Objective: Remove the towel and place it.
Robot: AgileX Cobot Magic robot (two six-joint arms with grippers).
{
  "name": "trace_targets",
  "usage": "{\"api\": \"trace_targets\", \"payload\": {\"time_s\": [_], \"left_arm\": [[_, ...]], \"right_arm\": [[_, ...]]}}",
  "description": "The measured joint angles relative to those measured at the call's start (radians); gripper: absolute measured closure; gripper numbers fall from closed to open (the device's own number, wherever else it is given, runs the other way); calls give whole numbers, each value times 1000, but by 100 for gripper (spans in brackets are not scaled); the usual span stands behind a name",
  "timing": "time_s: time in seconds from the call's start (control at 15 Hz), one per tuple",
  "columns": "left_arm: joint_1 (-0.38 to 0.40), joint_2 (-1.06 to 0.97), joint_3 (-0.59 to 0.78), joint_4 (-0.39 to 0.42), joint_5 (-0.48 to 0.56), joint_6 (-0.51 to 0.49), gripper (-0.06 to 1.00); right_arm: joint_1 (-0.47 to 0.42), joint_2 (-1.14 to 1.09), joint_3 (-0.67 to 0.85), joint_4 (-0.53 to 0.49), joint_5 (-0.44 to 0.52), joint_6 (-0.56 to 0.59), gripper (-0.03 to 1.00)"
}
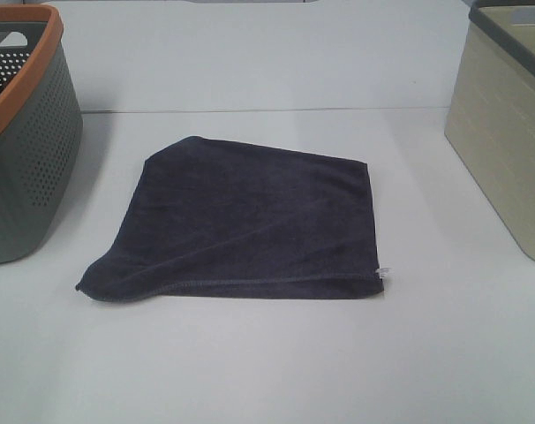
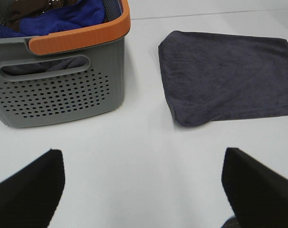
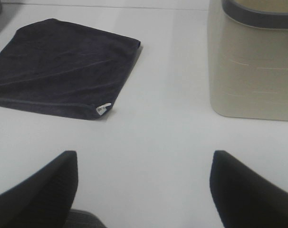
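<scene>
The dark navy-grey towel [image 1: 245, 221] lies flat on the white table in the middle, its stitched hem toward the front and a tiny white tag [image 1: 384, 271] at its front right corner. It also shows in the left wrist view [image 2: 229, 76] and in the right wrist view [image 3: 58, 66]. My left gripper [image 2: 144, 190] is open and empty over bare table, short of the towel's front left corner. My right gripper [image 3: 144, 190] is open and empty over bare table, short of the tagged corner. Neither gripper shows in the exterior high view.
A grey perforated basket with an orange rim [image 1: 25, 141] stands at the left and holds blue and dark cloths [image 2: 63, 19]. A beige basket with a dark rim [image 1: 506, 124] stands at the right. The table [image 1: 267, 362] is white.
</scene>
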Motion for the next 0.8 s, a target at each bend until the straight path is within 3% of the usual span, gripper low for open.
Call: {"api": "trace_targets", "payload": {"time_s": [0.2, 0.8], "left_arm": [[0, 0, 0, -5, 0, 0, 10], [0, 0, 0, -27, 0, 0, 10]], "right_arm": [[-66, 0, 0, 0, 0, 0, 21], [-66, 0, 0, 0, 0, 0, 21]]}}
